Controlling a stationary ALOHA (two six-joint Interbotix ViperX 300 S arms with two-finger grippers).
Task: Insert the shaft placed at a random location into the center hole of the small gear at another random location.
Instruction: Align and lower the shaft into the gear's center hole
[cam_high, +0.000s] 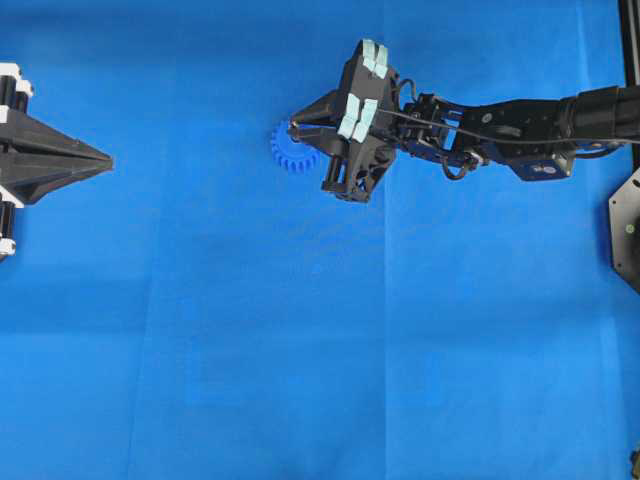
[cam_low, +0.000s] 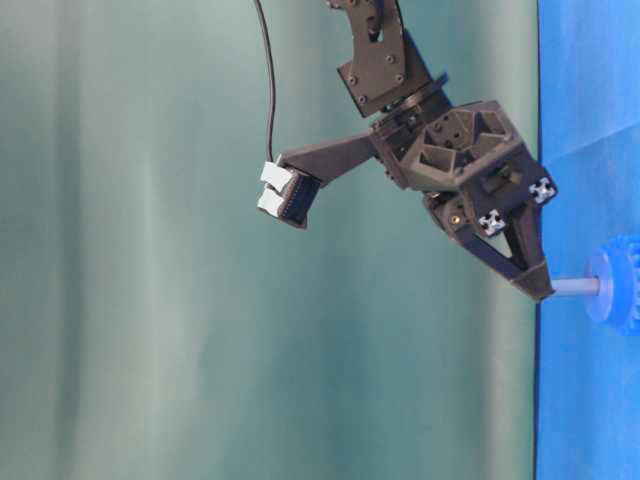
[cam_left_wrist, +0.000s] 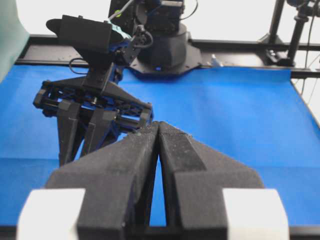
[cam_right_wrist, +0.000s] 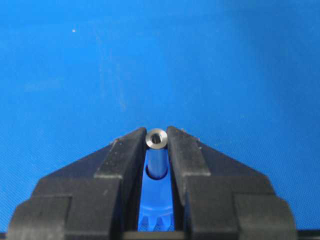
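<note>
Closest in the right wrist view, the right arm's black two-fingered gripper (cam_right_wrist: 156, 142) pinches the short silvery-grey metal shaft (cam_right_wrist: 156, 138) between its fingertips, the pin's ringed end face showing just at the tips. Below the pin, down between the fingers, sits the small bright blue plastic toothed gear (cam_right_wrist: 155, 210), its teeth visible at the bottom of the gap. The pin's lower length looks blue where it runs toward the gear's raised hub.

In the table-level view, which is turned on its side, the pin (cam_low: 575, 287) reaches from the gripper's tips (cam_low: 540, 290) to the hub of the gear (cam_low: 620, 285); the center hole is hidden by the pin, so how deep it sits cannot be told.

From overhead the gear (cam_high: 293, 155) lies on the blue cloth-covered table (cam_high: 320, 350), partly under the right gripper (cam_high: 293, 125).

Far off at the left edge, the left arm's black gripper (cam_high: 105, 158) hangs over bare cloth, fingers pressed together and holding nothing, well apart from the gear.
</note>
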